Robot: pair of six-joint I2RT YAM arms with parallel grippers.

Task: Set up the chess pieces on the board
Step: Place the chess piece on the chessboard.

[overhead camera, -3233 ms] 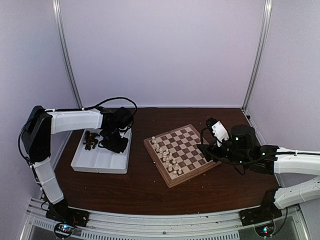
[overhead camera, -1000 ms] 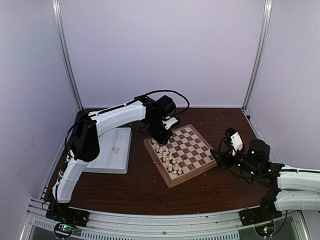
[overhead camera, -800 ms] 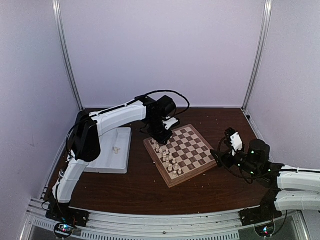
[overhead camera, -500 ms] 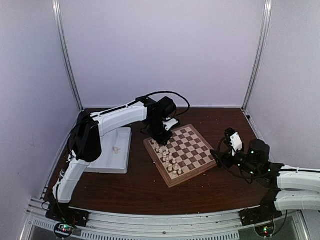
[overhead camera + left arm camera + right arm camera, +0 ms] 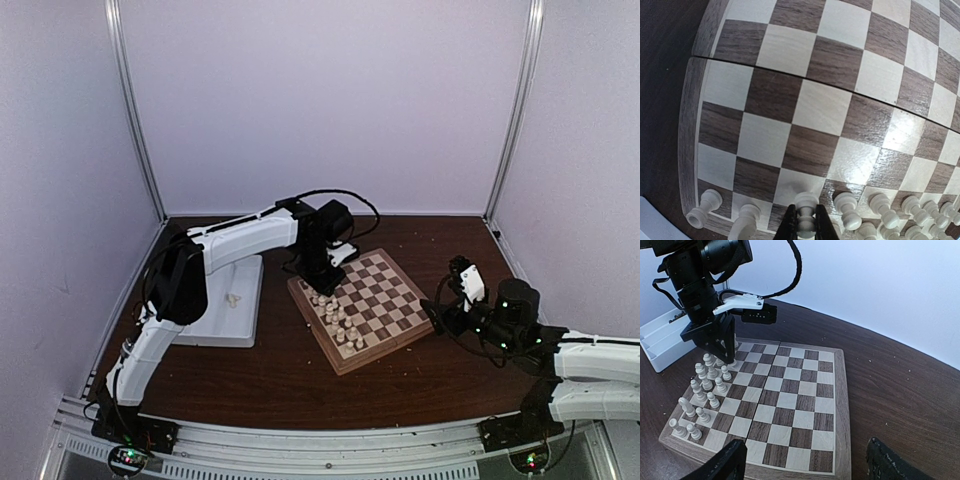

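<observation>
White tray (image 5: 205,322) at the left of the table (image 5: 290,385), with a couple of small pale bits lying in one compartment; too small to identify.

Left arm reaches over the tray to the board's far-left corner. Left gripper (image 5: 322,283) points straight down. In the wrist view its dark fingers (image 5: 789,226) are clamped on a single cream piece (image 5: 806,202), pinched at the stem. The piece is upright, long axis vertical, head up and between the fingers. Its base shows just beyond the fingertips, but contact with the square below cannot be told.

Board (image 5: 378,358) lies flat at mid-table, rotated so one corner points toward the arm bases. The other cream pieces (image 5: 338,318) stand upright in roughly two rows along the edge facing the tray. The held piece is in line with the inner row.

Right gripper (image 5: 442,312) is raised, just beside the board's right corner and not touching it, fingers (image 5: 722,464) spread wide and holding nothing.
</observation>
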